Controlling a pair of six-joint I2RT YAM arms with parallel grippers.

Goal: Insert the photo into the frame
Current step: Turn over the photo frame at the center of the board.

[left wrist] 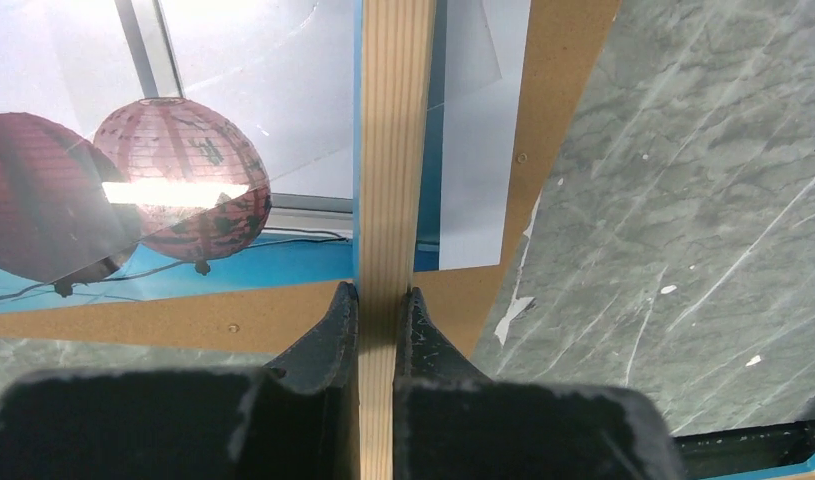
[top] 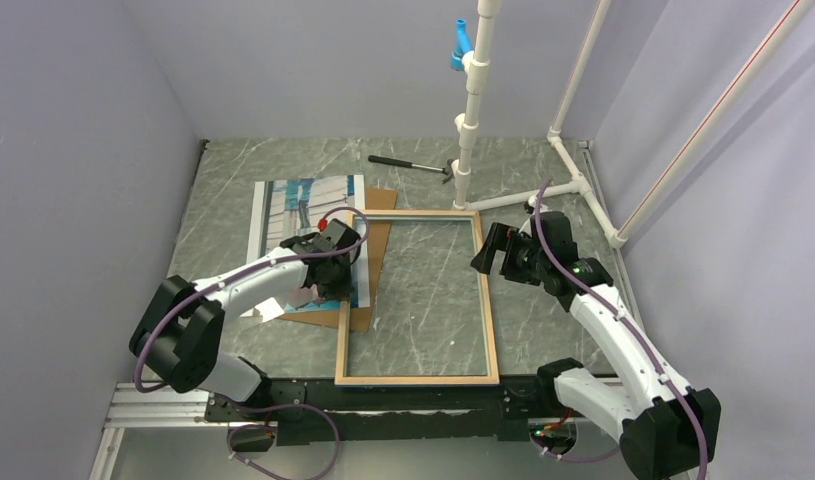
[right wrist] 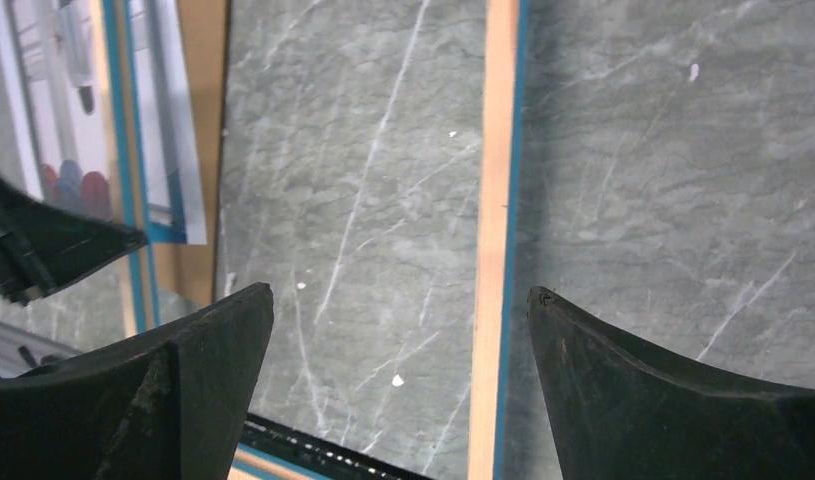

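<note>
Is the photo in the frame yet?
Out. The photo lies on the brown board, mostly left of the frame; the opening shows mainly table.

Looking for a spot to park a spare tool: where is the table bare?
Widest bare patch: tabletop inside the frame, right of the backing board. Another: the far strip behind the photo, left of the hammer. Crowded: the frame's left rail, where the left gripper clamps it over photo and board.

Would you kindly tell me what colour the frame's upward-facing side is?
The frame is pale wood on top, clearest in the left wrist view.
</note>
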